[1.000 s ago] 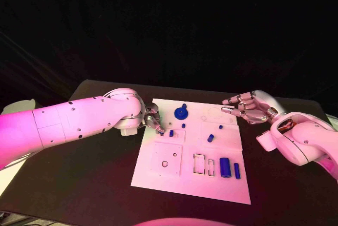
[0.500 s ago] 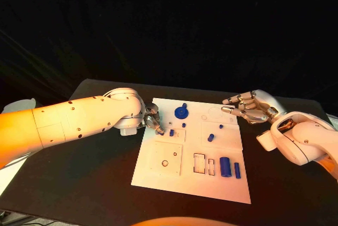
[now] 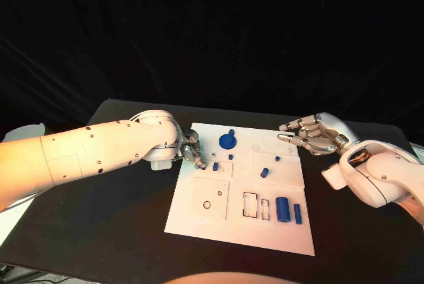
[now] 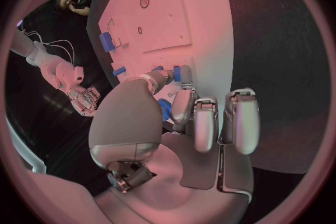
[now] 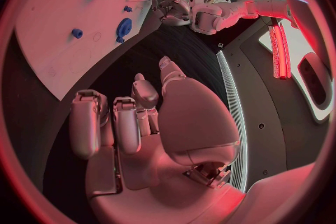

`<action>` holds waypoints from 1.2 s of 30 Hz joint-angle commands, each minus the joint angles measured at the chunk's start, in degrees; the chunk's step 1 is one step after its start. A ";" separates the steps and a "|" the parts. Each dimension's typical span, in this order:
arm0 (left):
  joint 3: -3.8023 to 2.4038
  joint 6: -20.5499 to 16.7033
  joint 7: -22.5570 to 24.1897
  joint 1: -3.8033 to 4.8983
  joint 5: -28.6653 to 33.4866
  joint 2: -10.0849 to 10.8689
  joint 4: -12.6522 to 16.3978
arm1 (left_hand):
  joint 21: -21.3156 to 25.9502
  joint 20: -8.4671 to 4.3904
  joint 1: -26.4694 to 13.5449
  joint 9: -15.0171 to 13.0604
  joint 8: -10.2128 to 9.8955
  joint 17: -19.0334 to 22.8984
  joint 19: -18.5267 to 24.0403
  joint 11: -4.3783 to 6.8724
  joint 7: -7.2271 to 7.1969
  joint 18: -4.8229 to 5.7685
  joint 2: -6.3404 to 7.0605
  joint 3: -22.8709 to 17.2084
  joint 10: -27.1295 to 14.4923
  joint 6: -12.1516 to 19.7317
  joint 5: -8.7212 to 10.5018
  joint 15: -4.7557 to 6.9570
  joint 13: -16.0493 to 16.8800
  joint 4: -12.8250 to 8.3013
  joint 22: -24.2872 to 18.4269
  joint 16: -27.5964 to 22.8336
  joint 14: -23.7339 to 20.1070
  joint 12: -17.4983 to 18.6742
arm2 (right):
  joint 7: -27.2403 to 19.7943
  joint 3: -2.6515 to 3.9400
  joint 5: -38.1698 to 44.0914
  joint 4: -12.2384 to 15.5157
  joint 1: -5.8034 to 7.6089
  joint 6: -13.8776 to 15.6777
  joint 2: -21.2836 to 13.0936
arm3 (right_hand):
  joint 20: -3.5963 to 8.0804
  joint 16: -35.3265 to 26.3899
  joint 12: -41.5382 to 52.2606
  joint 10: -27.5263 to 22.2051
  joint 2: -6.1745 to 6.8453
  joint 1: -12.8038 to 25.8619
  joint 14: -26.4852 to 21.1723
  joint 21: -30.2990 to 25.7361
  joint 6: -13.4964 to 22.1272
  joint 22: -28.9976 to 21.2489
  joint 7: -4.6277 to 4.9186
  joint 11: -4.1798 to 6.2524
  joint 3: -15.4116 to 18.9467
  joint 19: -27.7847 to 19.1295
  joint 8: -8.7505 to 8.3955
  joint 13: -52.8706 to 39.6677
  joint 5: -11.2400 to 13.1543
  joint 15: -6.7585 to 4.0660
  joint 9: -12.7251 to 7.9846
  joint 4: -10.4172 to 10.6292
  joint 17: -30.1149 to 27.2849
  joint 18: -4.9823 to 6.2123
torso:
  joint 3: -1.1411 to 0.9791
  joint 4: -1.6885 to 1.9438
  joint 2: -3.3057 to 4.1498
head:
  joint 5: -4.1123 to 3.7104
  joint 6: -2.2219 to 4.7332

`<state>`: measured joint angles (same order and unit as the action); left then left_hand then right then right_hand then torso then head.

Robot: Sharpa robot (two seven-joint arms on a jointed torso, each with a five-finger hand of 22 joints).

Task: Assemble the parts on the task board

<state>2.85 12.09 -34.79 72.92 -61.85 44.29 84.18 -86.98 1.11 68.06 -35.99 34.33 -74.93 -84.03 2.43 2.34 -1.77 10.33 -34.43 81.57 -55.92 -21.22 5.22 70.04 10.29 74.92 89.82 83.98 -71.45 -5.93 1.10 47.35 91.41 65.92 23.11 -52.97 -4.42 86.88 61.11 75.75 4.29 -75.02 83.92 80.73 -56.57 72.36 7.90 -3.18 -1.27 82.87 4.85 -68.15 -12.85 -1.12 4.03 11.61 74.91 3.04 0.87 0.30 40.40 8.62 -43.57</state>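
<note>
Two hands flank the task board (image 3: pixel 212 204); left hand's (image 3: pixel 190 152) fingers (image 3: pixel 200 163) touch a blue part (image 3: pixel 215 167)

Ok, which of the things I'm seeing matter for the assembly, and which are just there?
Job: task board; blue gear-shaped part; large blue cylinder; small blue peg; left hand, fingertips at a small blue part.
Just there: black table; right hand, holding nothing, off the board.

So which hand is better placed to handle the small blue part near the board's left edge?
The left hand. Its fingertips are already at that small blue part on the task board, while the right hand hovers off the board's far right corner, holding nothing.
</note>
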 commanded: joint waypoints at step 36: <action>0.12 5.53 -5.28 -0.46 0.77 -3.82 -4.30 | 0.07 -0.29 -1.34 0.16 0.03 -15.07 -4.28 0.11 -0.80 0.76 -0.99 -7.78 0.50 -1.23 -1.17 0.21 0.18 -8.16 11.90 0.18 6.02 -0.28 | -0.13 0.00 0.21 0.21 -0.05 -0.84 -0.03 | -0.10 -0.20 0.37 0.12 -0.38 0.29 5.04 -0.32 -0.31 -0.05 0.05 0.22 0.47 -0.24 0.25 -0.07 -0.41 -0.24 -0.06 -0.15 10.97 0.66 | -0.01 -0.01 -0.02 | -0.15 -0.34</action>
<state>2.40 15.16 -37.73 73.15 -61.48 40.45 80.25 -86.98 1.11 66.89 -35.84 34.55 -74.91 -84.03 2.55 1.93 -1.78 9.69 -34.46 81.72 -56.94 -22.19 5.22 70.14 10.25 74.91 89.82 83.97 -71.45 -5.93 1.10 47.35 91.51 65.91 23.05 -53.01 -4.42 86.88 61.11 75.75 4.29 -75.02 83.92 80.73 -56.57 72.36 7.90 -3.18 -1.04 82.87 4.85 -68.15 -13.09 -1.12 4.03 11.38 74.93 3.04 0.86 0.27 40.38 8.50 -43.95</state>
